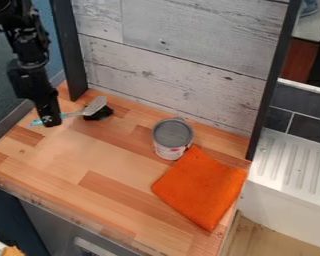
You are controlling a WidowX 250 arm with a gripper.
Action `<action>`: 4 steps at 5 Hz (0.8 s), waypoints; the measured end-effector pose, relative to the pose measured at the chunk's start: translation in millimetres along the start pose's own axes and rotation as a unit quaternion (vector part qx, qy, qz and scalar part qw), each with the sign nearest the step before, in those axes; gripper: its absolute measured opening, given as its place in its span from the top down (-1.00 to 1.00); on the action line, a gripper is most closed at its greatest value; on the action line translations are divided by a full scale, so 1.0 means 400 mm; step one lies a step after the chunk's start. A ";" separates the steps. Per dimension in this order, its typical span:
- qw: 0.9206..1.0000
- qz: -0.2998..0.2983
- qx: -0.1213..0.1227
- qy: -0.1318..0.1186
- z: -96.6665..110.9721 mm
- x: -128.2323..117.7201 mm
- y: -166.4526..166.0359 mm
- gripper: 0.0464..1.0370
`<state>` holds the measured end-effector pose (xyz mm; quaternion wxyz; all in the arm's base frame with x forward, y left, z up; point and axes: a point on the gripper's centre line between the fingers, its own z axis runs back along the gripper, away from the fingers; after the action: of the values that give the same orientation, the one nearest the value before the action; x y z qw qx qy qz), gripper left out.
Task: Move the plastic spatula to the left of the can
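Slanting spatula [96, 105]: lying on the wooden worktop [76, 159] near the far left corner, its long axis running from lower left to upper right. The head is pointing up and right, towards the foot of the pale plank panel [179, 70]; the blue-green handle is trailing the other way, down and left.
Black gripper [51, 121]: hanging tip-down over the handle, which is showing on both sides of it – head to the right, handle end to the left.
Jaws: crossing in front of the handle and hiding part of it; I cannot tell whether they are pinching it or standing apart.
Dark shape [100, 113]: sitting just under and beside the head; I cannot tell what it is.
Can [169, 150]: standing upright on the worktop, well apart from the spatula, to its right and nearer the camera – so the spatula is lying to the can's left. The head is sitting closer to the can than the handle end is.
Orange cloth [201, 187]: spreading flat on the worktop just beside the can, reaching down and right from it.
White ridged board [289, 162]: flanking the worktop on the right.
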<state>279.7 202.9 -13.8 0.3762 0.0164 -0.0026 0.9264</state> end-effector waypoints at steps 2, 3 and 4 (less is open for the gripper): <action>1.000 -0.019 -0.007 -0.013 -0.050 -0.050 0.015 0.44; 0.999 -0.028 -0.013 -0.022 -0.069 -0.082 0.023 0.44; 0.999 -0.031 -0.005 -0.029 -0.090 -0.107 0.031 0.44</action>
<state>300.6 164.7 -51.2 0.4051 0.0411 -0.0177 0.9132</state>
